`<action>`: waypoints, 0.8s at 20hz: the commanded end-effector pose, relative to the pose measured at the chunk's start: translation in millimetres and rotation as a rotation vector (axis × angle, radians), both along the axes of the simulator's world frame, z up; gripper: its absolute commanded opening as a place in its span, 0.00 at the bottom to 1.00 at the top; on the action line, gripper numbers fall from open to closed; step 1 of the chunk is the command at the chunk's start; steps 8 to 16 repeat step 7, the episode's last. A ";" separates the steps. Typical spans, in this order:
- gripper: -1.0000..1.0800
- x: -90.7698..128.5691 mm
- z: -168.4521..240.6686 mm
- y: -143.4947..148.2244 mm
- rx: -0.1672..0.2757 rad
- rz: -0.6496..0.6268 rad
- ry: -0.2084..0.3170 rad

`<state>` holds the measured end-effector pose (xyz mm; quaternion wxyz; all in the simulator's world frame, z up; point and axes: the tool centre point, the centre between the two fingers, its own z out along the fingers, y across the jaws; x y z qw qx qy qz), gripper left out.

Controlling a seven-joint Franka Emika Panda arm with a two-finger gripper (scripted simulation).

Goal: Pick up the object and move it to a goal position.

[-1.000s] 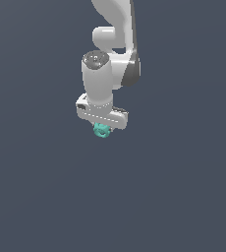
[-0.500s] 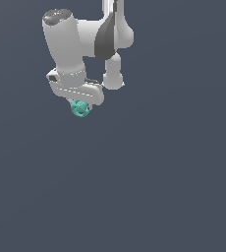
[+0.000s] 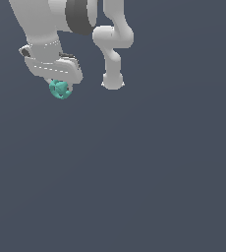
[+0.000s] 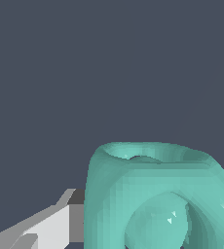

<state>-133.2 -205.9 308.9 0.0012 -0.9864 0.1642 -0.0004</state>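
Note:
The object (image 3: 60, 89) is a small teal-green block with rounded corners and a round hole. It hangs under my gripper (image 3: 59, 86) at the upper part of the exterior view's left, held off the ground. My gripper is shut on it. In the wrist view the object (image 4: 153, 194) fills the near part of the picture, and one grey-white finger (image 4: 46, 223) presses against its side. The other finger is hidden behind the block.
The arm's white links (image 3: 112, 42) and its base (image 3: 112, 81) stand to the exterior view's right of the gripper. The ground around is a plain dark grey surface (image 3: 149, 172).
The gripper has moved toward the exterior view's left and upward with the object in it, and the arm now looks larger in the picture.

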 end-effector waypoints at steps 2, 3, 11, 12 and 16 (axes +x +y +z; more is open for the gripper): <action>0.00 -7.8 12.8 -15.1 -0.001 0.002 0.001; 0.00 -8.9 15.1 -17.7 -0.001 0.002 0.001; 0.00 -10.8 19.1 -22.5 -0.002 0.002 0.001; 0.00 -10.8 19.1 -22.5 -0.002 0.002 0.001; 0.00 -10.8 19.1 -22.5 -0.002 0.002 0.001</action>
